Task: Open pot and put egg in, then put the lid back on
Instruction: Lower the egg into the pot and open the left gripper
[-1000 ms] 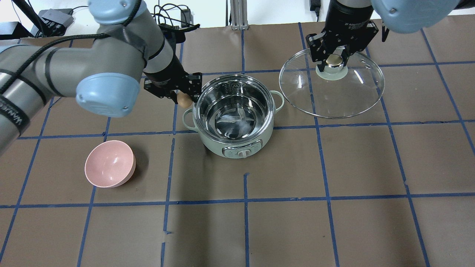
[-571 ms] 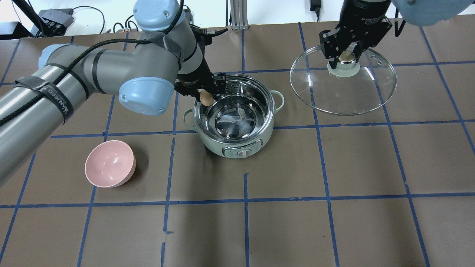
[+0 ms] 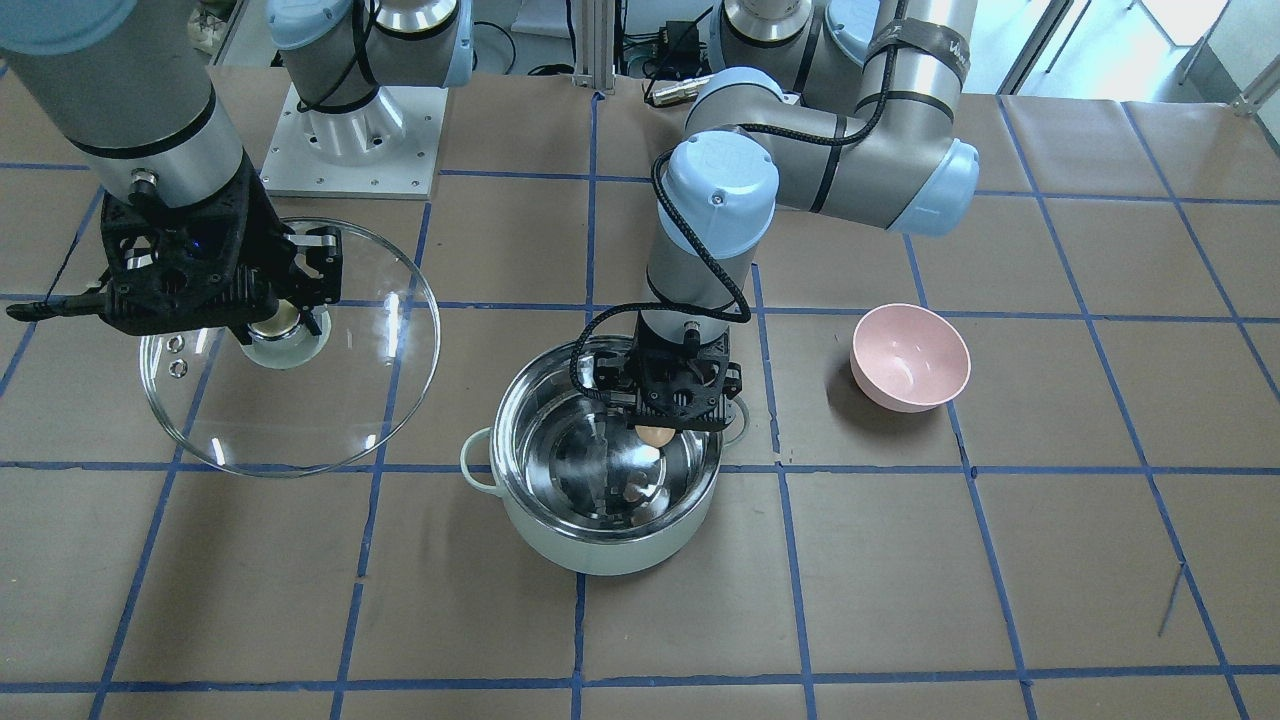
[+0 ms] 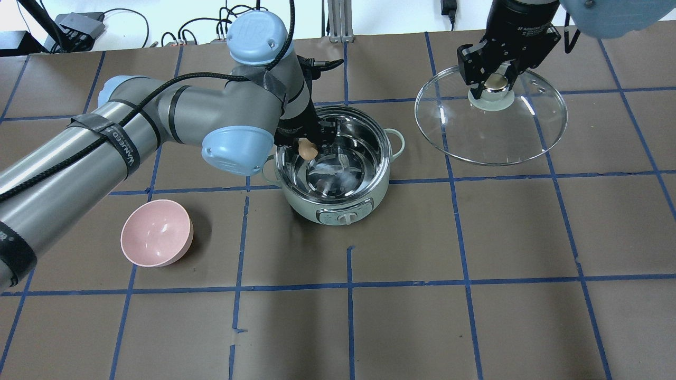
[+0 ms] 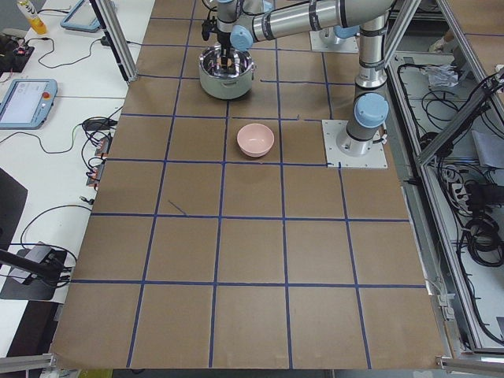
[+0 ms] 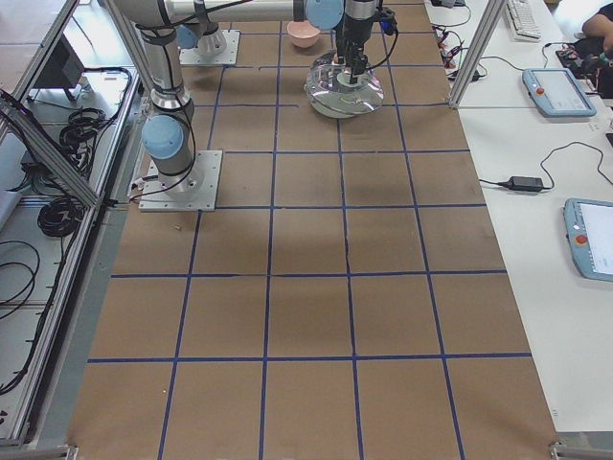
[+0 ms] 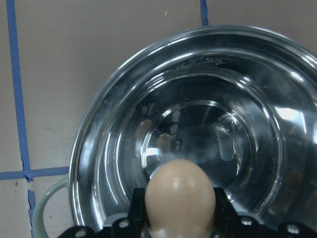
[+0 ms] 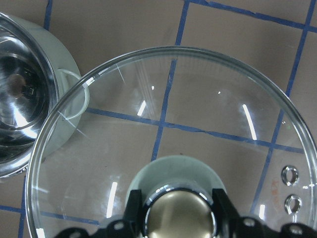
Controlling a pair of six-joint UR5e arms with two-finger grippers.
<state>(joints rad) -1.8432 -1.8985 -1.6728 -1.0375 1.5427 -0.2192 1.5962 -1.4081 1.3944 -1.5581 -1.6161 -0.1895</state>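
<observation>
One table (image 4: 475,237), covered in brown paper and crossed by a grid of blue tape, is seen under everything. Two grey robot arms with pale blue joint caps are counted over it, the left arm (image 4: 158,116) and the right arm (image 3: 130,90). White lettering is carried on a black strap around the left arm, but it cannot be read with certainty.

One round clear glass lid with a steel rim (image 4: 491,137) is held off the pot, to the robot's right of it. Its pale-green knob is pinched between the fingers of the right gripper (image 4: 494,87).

One wide mint-green pot with a shiny steel interior (image 4: 338,206) is left uncovered near the table's middle. A mark is printed on its inner wall, too small to be read.

One pink bowl (image 4: 156,240) is set well apart, on the robot's left.

One small tan oval egg (image 7: 181,196) is gripped by the closed fingers of the left gripper (image 3: 657,430). It is held above the pot's open mouth, just inside the rim and clear of the steel bottom.
</observation>
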